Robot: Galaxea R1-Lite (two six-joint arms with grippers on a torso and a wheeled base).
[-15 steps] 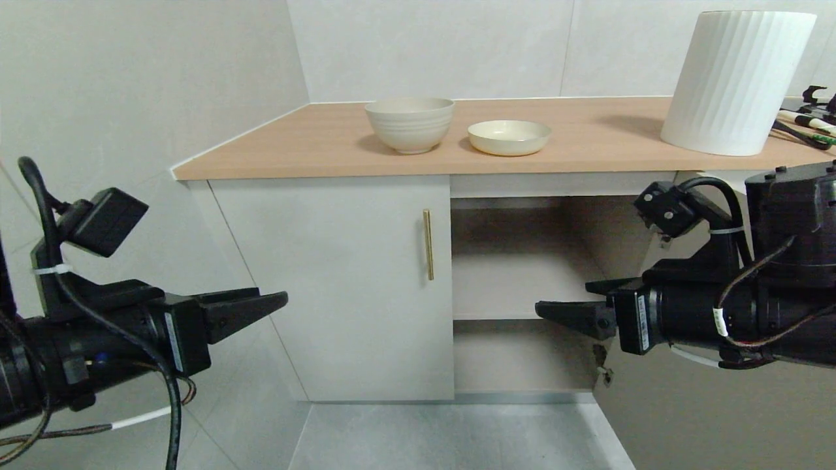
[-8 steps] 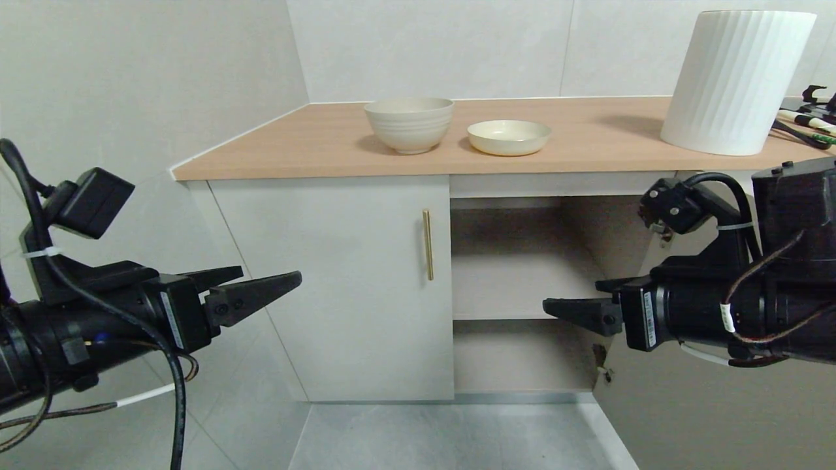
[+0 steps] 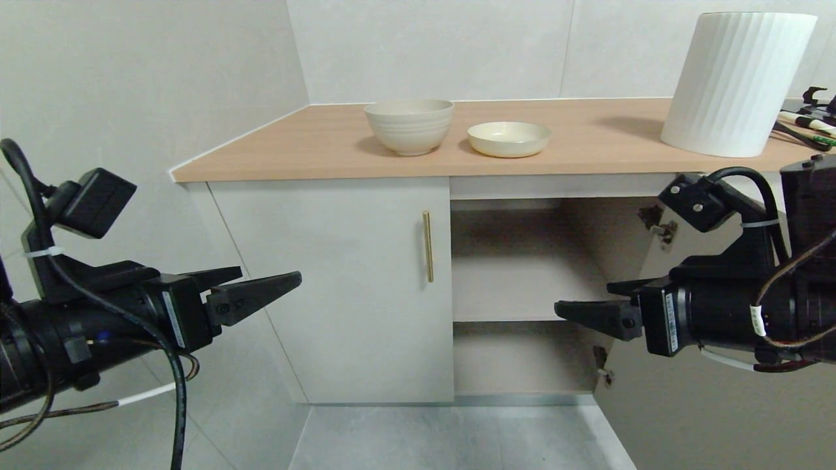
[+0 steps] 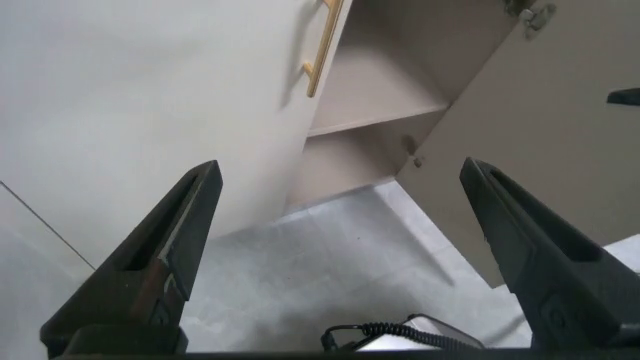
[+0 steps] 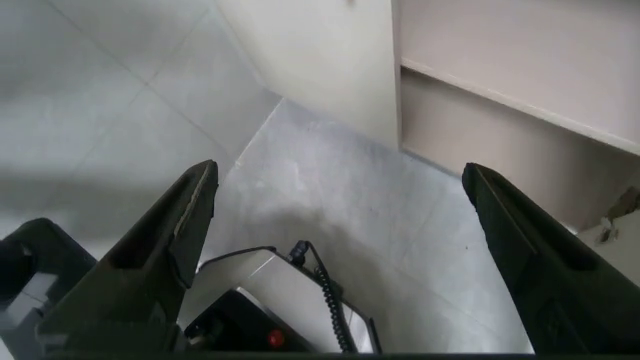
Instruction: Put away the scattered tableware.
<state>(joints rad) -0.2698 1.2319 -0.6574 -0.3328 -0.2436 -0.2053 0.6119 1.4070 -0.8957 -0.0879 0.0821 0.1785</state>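
Observation:
A deep beige bowl (image 3: 409, 124) and a shallow cream dish (image 3: 509, 138) stand side by side on the wooden countertop (image 3: 294, 147). Below them the cabinet's right half is open, showing a bare shelf (image 3: 516, 287). My left gripper (image 3: 271, 275) hangs open in front of the closed left door, well below the counter. My right gripper (image 3: 581, 297) is open too, level with the shelf at the opening's right side. The left wrist view has the open fingers (image 4: 150, 270) framing the cabinet and the floor. The right wrist view has its fingers (image 5: 150, 260) spread over the floor tiles.
A tall white ribbed cylinder (image 3: 738, 81) stands at the counter's right, with pens (image 3: 806, 124) beyond it. The closed left door carries a brass handle (image 3: 428, 246). The opened right door (image 3: 692, 418) swings out under my right arm. Grey floor tiles (image 3: 450, 437) lie in front.
My left gripper has risen and moved a little toward the cabinet, then held still. My right gripper has drawn back to the right. Bowl and dish have not moved.

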